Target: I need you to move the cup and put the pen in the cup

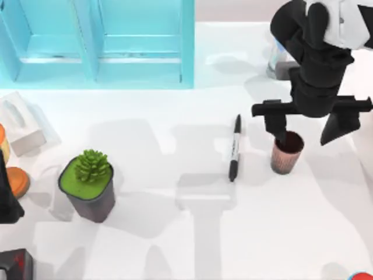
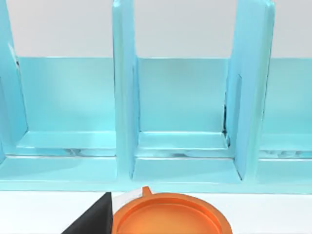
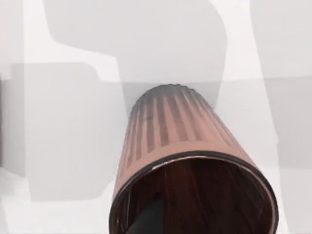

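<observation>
The copper-brown ribbed cup (image 1: 287,154) stands upright on the white table, right of centre. The black pen (image 1: 234,148) with its pale middle band lies flat just left of the cup, running front to back. My right gripper (image 1: 309,133) hovers over the cup, open wide. One of its fingers (image 1: 280,129) reaches down at the cup's far-left rim and the other hangs off to the cup's right. In the right wrist view the cup (image 3: 181,141) is close below, with a dark fingertip (image 3: 146,220) just inside its rim. My left arm (image 1: 8,198) is parked at the table's left edge.
A light blue shelf unit (image 1: 99,41) spans the back left. A dark pot with a green plant (image 1: 88,185) stands front left, with a white box (image 1: 20,125) and an orange can (image 1: 16,181) near the left edge. A glass object (image 1: 277,59) sits behind the right arm.
</observation>
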`<action>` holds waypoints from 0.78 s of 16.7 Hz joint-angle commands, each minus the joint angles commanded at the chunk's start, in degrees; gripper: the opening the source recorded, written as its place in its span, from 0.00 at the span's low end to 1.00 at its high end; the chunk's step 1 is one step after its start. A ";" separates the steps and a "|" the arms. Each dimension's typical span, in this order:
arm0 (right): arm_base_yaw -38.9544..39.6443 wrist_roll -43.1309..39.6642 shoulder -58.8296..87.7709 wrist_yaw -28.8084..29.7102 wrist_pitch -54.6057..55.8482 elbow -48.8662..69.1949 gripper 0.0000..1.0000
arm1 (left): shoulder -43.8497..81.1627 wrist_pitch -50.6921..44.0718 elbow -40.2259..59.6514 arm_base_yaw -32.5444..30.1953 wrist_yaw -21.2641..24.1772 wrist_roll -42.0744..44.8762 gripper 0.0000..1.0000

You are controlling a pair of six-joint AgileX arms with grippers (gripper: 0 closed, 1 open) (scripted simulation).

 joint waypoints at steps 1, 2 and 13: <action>0.00 0.00 0.00 0.00 0.00 0.00 1.00 | 0.00 0.00 0.00 0.00 0.00 0.00 1.00; 0.00 0.00 0.00 0.00 0.00 0.00 1.00 | 0.00 0.00 0.00 0.00 0.00 0.00 1.00; -0.04 0.01 1.16 0.06 -3.88 4.12 1.00 | 0.00 0.00 0.00 0.00 0.00 0.00 1.00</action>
